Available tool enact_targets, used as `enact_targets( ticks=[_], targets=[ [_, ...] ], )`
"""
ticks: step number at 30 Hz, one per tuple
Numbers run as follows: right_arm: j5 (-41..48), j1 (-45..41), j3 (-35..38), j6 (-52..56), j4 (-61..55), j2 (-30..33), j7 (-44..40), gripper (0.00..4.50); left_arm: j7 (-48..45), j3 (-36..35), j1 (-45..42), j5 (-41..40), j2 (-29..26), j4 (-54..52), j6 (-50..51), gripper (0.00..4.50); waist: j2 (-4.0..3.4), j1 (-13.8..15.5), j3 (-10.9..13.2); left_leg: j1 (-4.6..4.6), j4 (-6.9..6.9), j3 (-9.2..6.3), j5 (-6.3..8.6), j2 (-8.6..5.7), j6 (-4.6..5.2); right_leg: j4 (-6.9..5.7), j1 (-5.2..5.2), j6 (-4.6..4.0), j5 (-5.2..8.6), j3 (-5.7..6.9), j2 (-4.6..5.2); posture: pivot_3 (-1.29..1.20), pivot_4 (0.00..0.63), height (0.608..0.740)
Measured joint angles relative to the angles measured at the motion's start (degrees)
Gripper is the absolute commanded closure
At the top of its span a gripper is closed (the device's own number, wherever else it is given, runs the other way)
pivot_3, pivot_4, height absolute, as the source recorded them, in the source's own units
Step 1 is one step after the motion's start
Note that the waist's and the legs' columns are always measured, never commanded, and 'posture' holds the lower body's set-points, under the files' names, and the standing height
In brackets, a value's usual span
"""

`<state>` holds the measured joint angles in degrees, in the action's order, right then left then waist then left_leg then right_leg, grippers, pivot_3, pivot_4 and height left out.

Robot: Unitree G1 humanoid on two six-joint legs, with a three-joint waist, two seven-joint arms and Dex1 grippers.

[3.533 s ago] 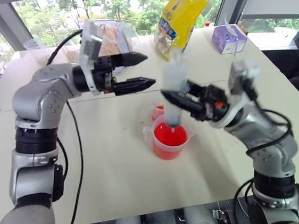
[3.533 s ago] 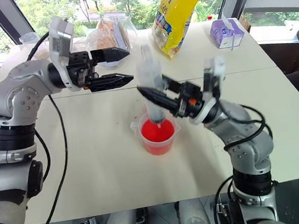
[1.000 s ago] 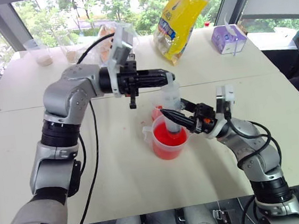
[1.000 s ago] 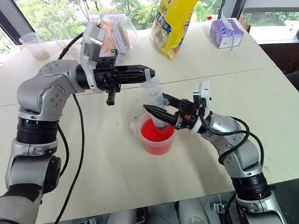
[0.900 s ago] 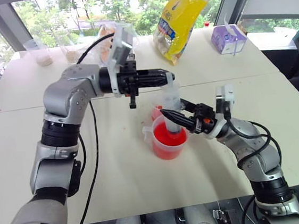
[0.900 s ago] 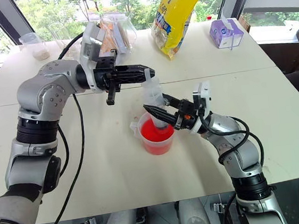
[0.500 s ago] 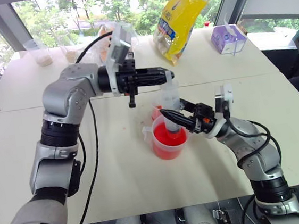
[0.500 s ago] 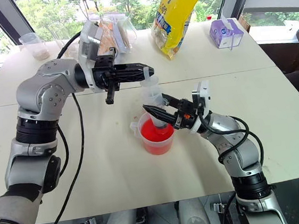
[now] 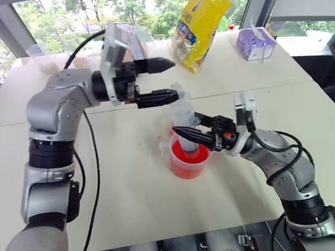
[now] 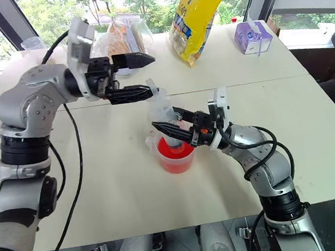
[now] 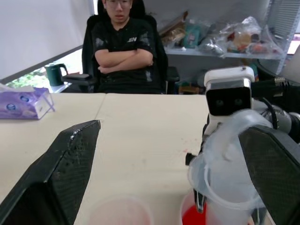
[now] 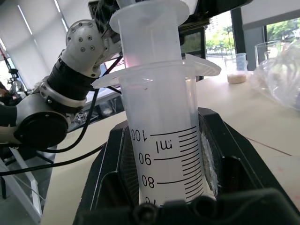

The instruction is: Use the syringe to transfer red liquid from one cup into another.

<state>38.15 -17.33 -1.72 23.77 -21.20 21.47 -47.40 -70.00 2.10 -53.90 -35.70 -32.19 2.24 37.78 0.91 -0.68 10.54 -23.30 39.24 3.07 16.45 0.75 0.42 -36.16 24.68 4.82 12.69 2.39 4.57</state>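
The worktop (image 9: 131, 183) carries, at its middle, the larger clear beaker (image 9: 189, 158) of red liquid (image 9: 187, 165), with the small reddish cup (image 9: 175, 126) just behind it. Farther back stand a yellow bag (image 9: 204, 14) and a purple tissue box (image 9: 256, 43).

The syringe (image 10: 163, 117) stands nearly upright, its long axis vertical, its lower end down inside the beaker and its plunger top rising above the barrel flange. The relation that matters is the plunger top against the left gripper (image 9: 159, 78): it lies just below and beside the lower left finger, close but seemingly not touching. The left arm is the nearer one to that plunger end; the right arm is tied up on the barrel.

The right gripper (image 10: 171, 129) reaches in level from the right, its fingers clamped on the barrel's upper part just above the beaker rim; in the right wrist view the printed scale sits between them.

The left fingers stand wide apart, holding nothing, pointing level toward the right. By my reading, they would need to close on the plunger top to work it.
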Motion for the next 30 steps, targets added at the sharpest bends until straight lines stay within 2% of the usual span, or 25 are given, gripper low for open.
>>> enact_targets(
  ticks=[10, 12, 16, 21, 25, 30],
  targets=[
    [7.74, -4.56, 5.66, 3.76, -3.19, 0.66, 5.04, 3.12, -1.42, -2.78, 6.35, 0.21, -7.73, -1.13, 0.09, 0.05, -0.01, 0.13, 0.01, -0.01, 0.0, 0.02, 0.0, 0.01, -0.01, 0.02, -0.01, 0.0, 0.0, 0.01, 0.02, 0.0, 0.15, 0.74],
    [8.88, -7.95, 7.13, 4.54, -2.44, 1.06, 6.06, 3.12, -0.75, -3.74, 6.42, 0.21, -8.48, -1.05, 0.09, 0.05, -0.01, 0.05, 0.01, -0.01, 0.02, 0.02, -0.01, 0.01, -0.01, 0.0, 0.0, 0.0, 0.0, 0.0, 0.02, 0.0, 0.15, 0.74],
    [10.43, -20.57, 10.27, 3.94, 4.59, 0.51, 7.18, 3.12, 0.82, -5.45, 6.46, 0.13, -8.57, -0.67, -0.02, 0.05, -0.02, -0.12, 0.01, 0.04, 0.02, 0.01, -0.01, 0.07, -0.02, -0.04, 0.0, -0.01, 0.0, 0.01, -0.05, 0.0, 0.15, 0.74],
    [5.34, -26.53, 9.02, -2.82, 19.23, -2.66, 3.08, 3.12, 2.07, -5.76, 6.44, -0.06, -8.05, -0.89, 0.06, 0.05, -0.01, -0.01, 0.01, 0.01, 0.01, 0.06, -0.01, 0.04, -0.01, -0.02, -0.01, -0.01, 0.0, 0.0, -0.02, 0.0, 0.15, 0.74],
    [-0.46, -26.37, 6.48, -9.44, 29.94, -5.61, -0.89, 3.12, 3.4, -5.79, 6.25, -0.99, -6.32, -2.02, 0.14, 0.05, -0.02, 0.06, 0.01, -0.06, 0.01, 0.07, 0.01, 0.0, 0.02, 0.02, 0.02, 0.0, -0.01, 0.01, 0.05, 0.0, 0.15, 0.74],
    [-4.59, -24.98, 5.29, -14.65, 35.41, -7.47, -3.71, 3.12, 5.74, -5.58, 3.79, -1.15, -2.47, -2.21, -0.1, 0.05, -0.02, -0.06, 0.01, -0.07, 0.01, 0.07, 0.01, 0.0, 0.01, 0.02, 0.03, 0.0, -0.01, 0.01, 0.05, 0.0, 0.15, 0.74]
  ],
)
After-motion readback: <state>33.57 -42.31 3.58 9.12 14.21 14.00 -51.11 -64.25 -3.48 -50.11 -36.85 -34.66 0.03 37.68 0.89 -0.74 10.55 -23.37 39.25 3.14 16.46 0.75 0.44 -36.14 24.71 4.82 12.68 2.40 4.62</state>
